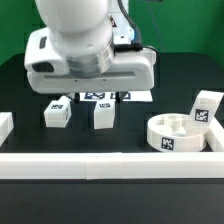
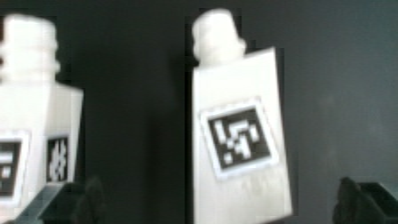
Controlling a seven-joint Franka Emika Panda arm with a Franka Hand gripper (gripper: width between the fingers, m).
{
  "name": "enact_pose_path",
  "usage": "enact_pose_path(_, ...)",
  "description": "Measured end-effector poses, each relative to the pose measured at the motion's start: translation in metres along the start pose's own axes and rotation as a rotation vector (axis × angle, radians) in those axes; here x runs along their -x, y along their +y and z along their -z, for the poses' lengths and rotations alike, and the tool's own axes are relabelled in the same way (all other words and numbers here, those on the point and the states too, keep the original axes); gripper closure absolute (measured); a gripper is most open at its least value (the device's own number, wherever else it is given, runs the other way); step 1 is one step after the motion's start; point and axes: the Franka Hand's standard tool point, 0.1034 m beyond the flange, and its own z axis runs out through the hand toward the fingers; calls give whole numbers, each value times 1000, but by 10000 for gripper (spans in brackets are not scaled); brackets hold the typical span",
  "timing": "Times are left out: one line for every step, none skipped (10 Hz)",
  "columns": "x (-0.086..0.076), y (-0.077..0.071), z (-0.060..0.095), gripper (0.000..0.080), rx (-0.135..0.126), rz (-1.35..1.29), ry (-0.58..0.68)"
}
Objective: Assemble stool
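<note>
A: Table (image 1: pixel 20 90), arm (image 1: pixel 85 45)?
B: Arm hangs over mid-table. Seat (image 1: pixel 180 135) lies near, at the exterior view's right, with the third leg (image 1: pixel 208 108) slanting up at its right side.
A: Others?
B: First leg (image 1: pixel 57 113) and second leg (image 1: pixel 103 115) sit side by side under the arm. Gripper (image 2: pixel 217 198) is spread wide, grasping nothing.
</note>
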Motion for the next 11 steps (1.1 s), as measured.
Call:
enact_pose_path(-6,5,-3,151,21,-7,-39)
enact_pose_path(-1,5,-6,151,12,-12,-130)
enact_pose_path(3,4,-7,151,4,-24,-216)
enact_pose_path(7,3,-6,151,-2,-35,-296)
enact_pose_path(10,0,-3,151,-4,-51,-353)
enact_pose_path(16,-3,-2,151,-8,-65,-437)
enact_pose_path(10,-1,-3,151,-6,-71,-474)
enact_pose_path(1,0,-3,151,0,-68,-443)
enact_pose_path(-4,0,-3,151,4,-68,-416)
enact_pose_path(-7,-1,-4,151,6,-73,-408)
enact_pose_path(-10,-5,-5,151,10,-83,-396)
